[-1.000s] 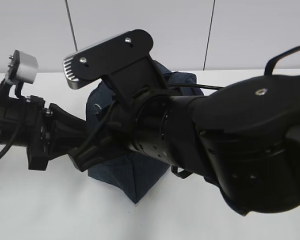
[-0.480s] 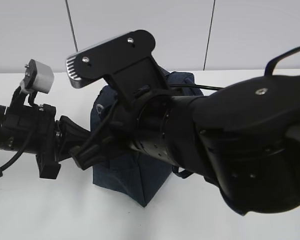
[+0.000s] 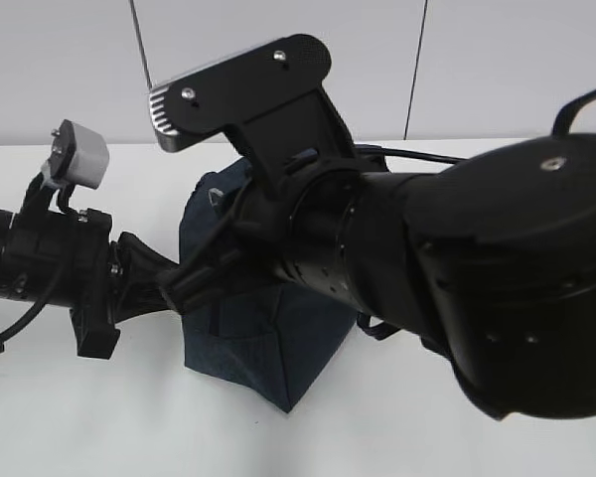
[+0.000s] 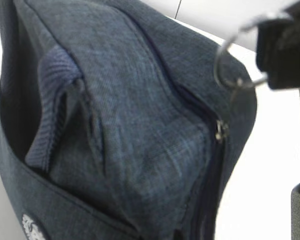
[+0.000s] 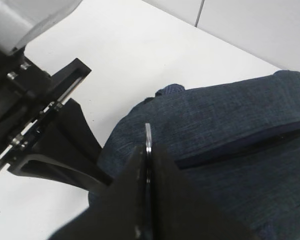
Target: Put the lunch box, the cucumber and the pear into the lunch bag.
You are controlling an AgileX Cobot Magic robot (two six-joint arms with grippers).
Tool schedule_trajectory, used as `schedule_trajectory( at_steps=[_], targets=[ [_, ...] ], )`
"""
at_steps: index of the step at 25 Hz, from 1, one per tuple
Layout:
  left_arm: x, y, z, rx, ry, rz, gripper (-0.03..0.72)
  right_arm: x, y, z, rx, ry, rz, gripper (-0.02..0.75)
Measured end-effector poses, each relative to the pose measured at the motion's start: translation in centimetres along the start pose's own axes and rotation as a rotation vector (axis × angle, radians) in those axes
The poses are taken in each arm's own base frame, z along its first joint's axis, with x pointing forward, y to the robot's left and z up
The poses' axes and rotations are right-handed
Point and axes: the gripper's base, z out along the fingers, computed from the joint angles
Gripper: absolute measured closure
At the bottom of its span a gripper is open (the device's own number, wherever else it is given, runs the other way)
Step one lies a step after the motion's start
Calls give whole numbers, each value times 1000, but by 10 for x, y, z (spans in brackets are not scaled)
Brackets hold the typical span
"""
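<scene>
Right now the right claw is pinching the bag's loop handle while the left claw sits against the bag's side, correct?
Not quite. The right claw is pinching the metal ring pull of the zipper, not the loop handle; the right wrist view shows the ring edge-on between its fingers. The left claw does sit against the lunch bag.

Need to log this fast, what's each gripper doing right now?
Left gripper: pressed against the lunch bag; closed.
Right gripper: closed on the zipper ring.

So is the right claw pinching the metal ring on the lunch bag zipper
Yes, the right claw is closed on the thin metal ring above the lunch bag.
</scene>
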Motion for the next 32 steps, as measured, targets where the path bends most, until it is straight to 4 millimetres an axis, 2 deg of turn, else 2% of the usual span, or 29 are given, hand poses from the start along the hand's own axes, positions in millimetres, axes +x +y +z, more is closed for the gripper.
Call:
schedule_trajectory(
  at_steps=[4,14,32],
  targets=[
    [0,0,0,2,8,2,697,-3,-9,0,23,-4,19,732],
    [8,-1,1,-20,34,-34,697,-16,-15,0,36,-28,34,732],
    [13,-3,1,-19,56,-35,700,-19,-119,17,107,-51,254,732]
  ],
)
